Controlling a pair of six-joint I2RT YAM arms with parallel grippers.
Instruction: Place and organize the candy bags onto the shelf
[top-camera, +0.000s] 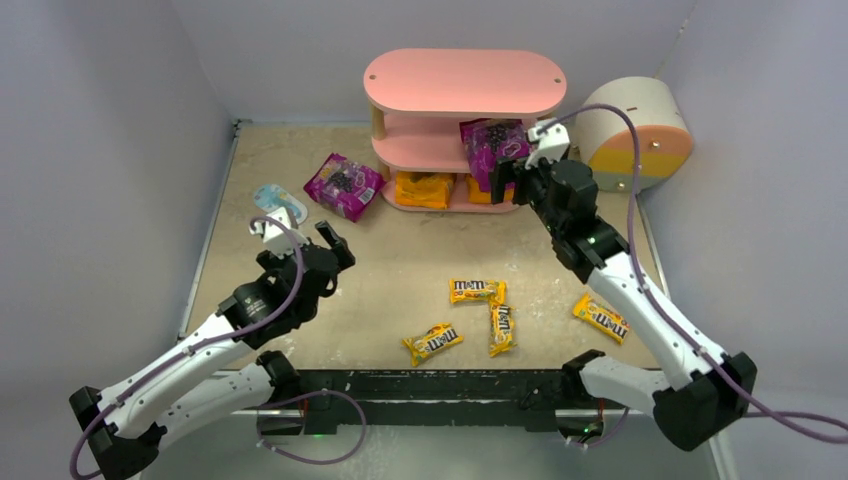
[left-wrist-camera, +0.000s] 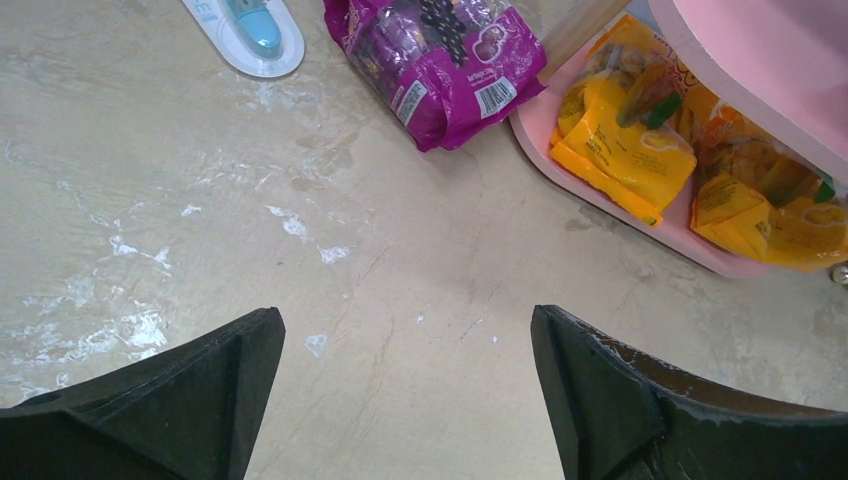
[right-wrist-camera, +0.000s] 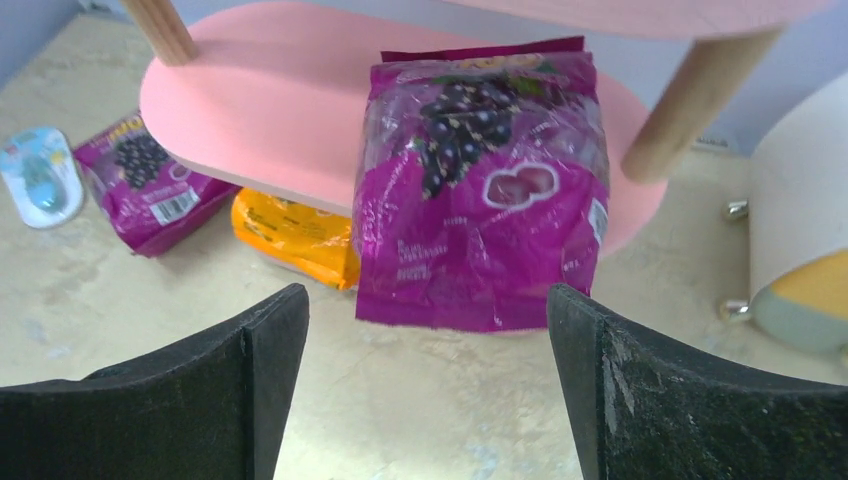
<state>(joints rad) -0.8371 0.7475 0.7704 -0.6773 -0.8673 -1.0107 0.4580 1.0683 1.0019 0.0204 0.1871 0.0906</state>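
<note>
The pink shelf (top-camera: 465, 85) stands at the back of the table. A magenta candy bag (right-wrist-camera: 480, 200) lies on its middle board, its near end hanging over the edge. My right gripper (right-wrist-camera: 425, 300) is open just in front of that bag, holding nothing. Two orange bags (left-wrist-camera: 620, 140) (left-wrist-camera: 770, 205) lie on the bottom board. A second magenta bag (top-camera: 343, 184) lies on the table left of the shelf. Several yellow M&M's packets (top-camera: 477, 291) are scattered near the front. My left gripper (left-wrist-camera: 405, 315) hangs open and empty above bare table, short of the second magenta bag.
A pale blue-white flat packet (top-camera: 272, 196) lies at the left, beside the left gripper. A round cream drawer unit (top-camera: 635, 135) stands right of the shelf, close to the right arm. Grey walls enclose the table on three sides.
</note>
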